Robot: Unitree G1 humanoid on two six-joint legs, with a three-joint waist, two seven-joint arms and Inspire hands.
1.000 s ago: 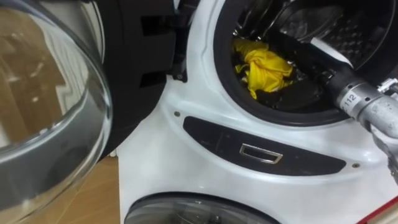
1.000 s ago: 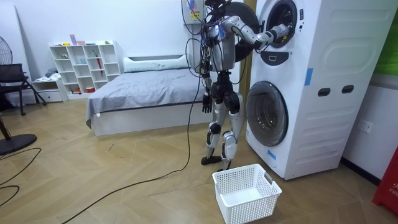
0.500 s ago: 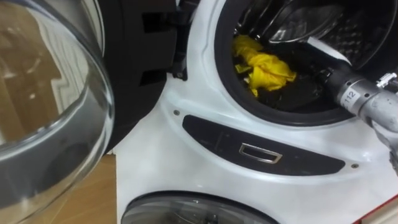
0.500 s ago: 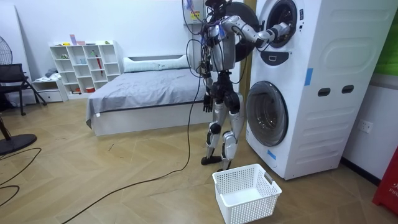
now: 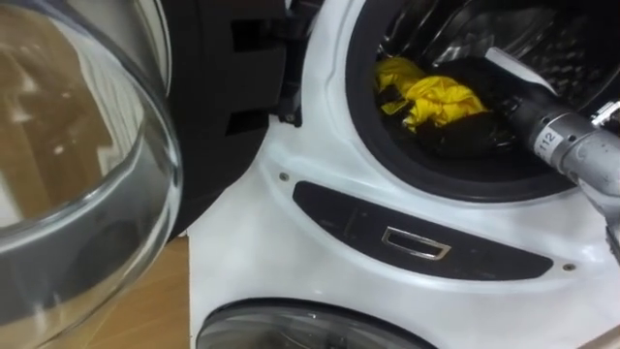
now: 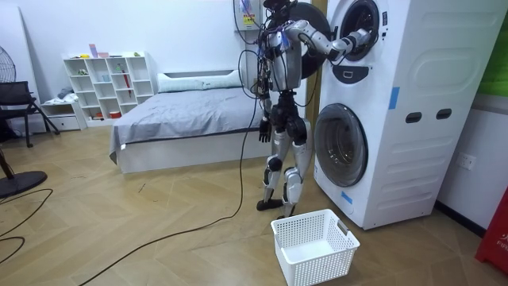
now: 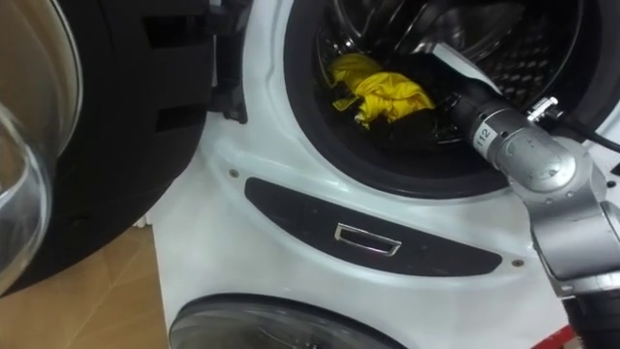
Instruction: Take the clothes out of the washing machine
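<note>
A crumpled yellow cloth (image 5: 436, 97) lies at the front left of the upper washing machine's drum (image 5: 360, 136), just inside the dark rim. My right arm reaches in from the right, and its dark right hand (image 5: 480, 121) sits right beside and under the cloth, touching it. The fingers are lost against the dark drum. In the room view I stand facing the stacked machines (image 6: 381, 103). My left hand (image 6: 262, 129) hangs at my hip with relaxed fingers.
The upper machine's round glass door (image 5: 77, 184) stands swung open on the left. A dark panel with a metal pull (image 5: 417, 242) lies below the drum, above the lower machine's door (image 5: 310, 332). A white basket (image 6: 313, 246) sits on the wooden floor beside my feet.
The yellow cloth has bunched up flatter, its hanging tail drawn in toward my right hand. The eye view has shifted slightly, so the drum sits further right.
</note>
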